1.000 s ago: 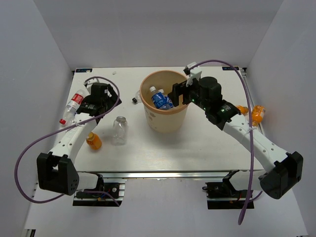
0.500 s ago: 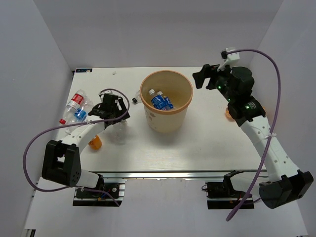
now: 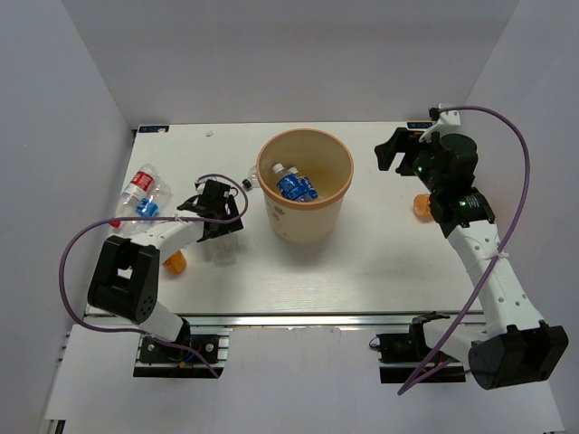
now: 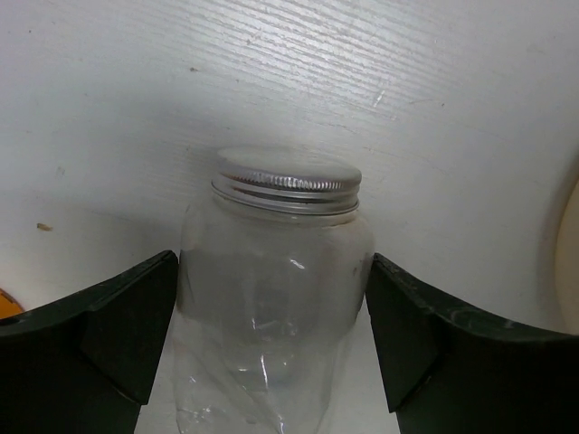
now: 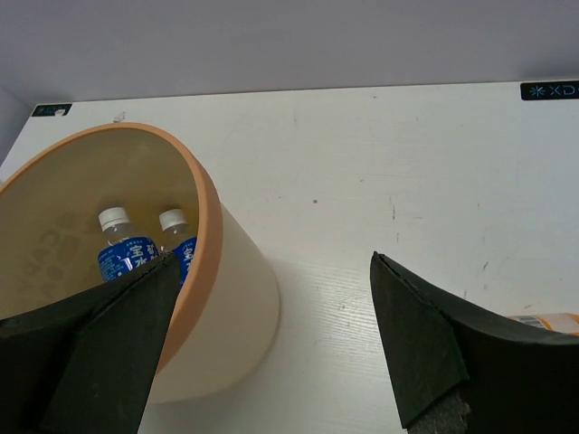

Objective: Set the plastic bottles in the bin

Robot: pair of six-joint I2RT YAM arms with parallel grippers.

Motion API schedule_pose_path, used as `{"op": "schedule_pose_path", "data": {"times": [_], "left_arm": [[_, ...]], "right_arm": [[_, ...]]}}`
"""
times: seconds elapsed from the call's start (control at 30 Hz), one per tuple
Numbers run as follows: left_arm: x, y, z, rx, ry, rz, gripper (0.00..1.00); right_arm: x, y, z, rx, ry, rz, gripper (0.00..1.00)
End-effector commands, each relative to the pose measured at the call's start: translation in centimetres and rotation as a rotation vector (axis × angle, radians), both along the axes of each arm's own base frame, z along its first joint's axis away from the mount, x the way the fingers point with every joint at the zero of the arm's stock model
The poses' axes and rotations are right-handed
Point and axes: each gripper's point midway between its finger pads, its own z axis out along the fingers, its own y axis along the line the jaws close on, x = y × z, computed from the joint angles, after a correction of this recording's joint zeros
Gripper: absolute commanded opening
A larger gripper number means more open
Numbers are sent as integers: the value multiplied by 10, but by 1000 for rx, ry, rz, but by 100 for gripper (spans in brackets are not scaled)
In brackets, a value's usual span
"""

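Left gripper [image 3: 221, 220] now flanks the clear bottle [image 4: 276, 262]; whether it grips, we cannot tell. Right gripper [image 3: 391, 151] has left the bin [image 3: 305, 133], open, empty: next bottle not lined up yet.

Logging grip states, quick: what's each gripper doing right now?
Left gripper: open, jaws astride the clear bottle, contact unclear.
Right gripper: open, empty.

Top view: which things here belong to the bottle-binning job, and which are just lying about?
Job:
- bin
- blue-label bottles inside it
- clear unlabelled bottle
- red-label bottle
- blue-label bottle beside it
- left orange bottle
- right orange bottle
- clear bottle with a black cap, left of the bin

Lying about:
- white scrap at the far edge
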Motion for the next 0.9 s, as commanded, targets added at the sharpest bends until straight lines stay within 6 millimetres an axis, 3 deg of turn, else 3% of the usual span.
{"op": "schedule_pose_path", "data": {"times": [0.0, 0.1, 0.33, 0.43, 0.57, 0.67, 0.7, 0.77, 0.87], "left_arm": [[-2, -13, -5, -46, 3, -46, 89], [-1, -13, -2, -46, 0, -42, 81], [12, -20, 19, -71, -37, -51, 35], [14, -21, 25, -76, -47, -45, 23], [19, -26, 39, -104, -79, -50, 17], [27, -21, 67, -90, -137, -18, 14], [35, -19, 89, -90, -187, -2, 13], [39, -7, 112, -50, -236, 55, 12], [49, 3, 170, -51, -358, 132, 12]], "right_arm": [[-2, -2, 7, 39, -24, 4, 89], [-1, -4, 4, 48, -18, -2, 90], [-5, -12, 2, 58, -25, -17, 89], [-8, -17, 3, 63, -33, -30, 89], [-10, -18, 5, 71, -45, -27, 89], [-9, -16, 5, 73, -43, -17, 89], [-10, -16, 5, 75, -44, -14, 89], [-11, -17, 6, 77, -45, -15, 89], [-11, -20, 5, 74, -46, -26, 89]]}}
